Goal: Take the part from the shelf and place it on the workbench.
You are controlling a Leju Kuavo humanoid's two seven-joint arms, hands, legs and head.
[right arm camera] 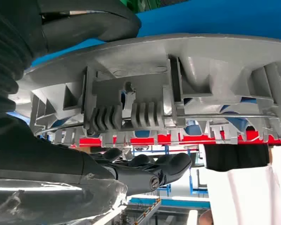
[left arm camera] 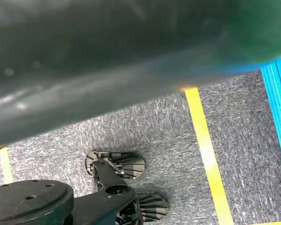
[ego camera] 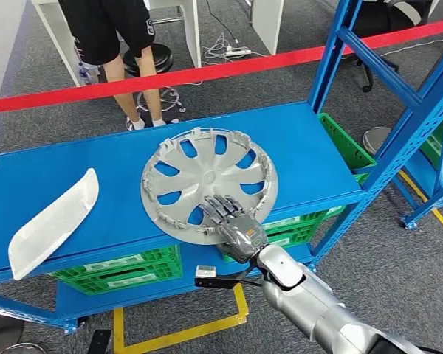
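The blue shelf is a broad steel deck with green crates stowed beneath it, and on its middle, towards the near edge, lies the task's part, a silver wheel cover, flat and inner side up, with its ring of clips and a thin wire hoop standing proud round the rim. A disc like this has no long axis; its broad face points upward and its plane runs level with the deck, the nearest arc of rim reaching right to the shelf's front edge. It is probably light moulded plastic, fairly stiff across the spokes but springy at the rim, smooth and so inclined to slip, and the small clips look the likeliest bits to snap if squeezed. The rim between two clips, or a spoke beside an opening, seems the soundest place to take hold. A white curved trim panel lies well apart at the left end of the deck. The right hand is at the near rim, dark fingers laid over the top of the cover and the thumb on the other side of the edge, so it appears to pinch the rim. The left hand's state cannot be told.
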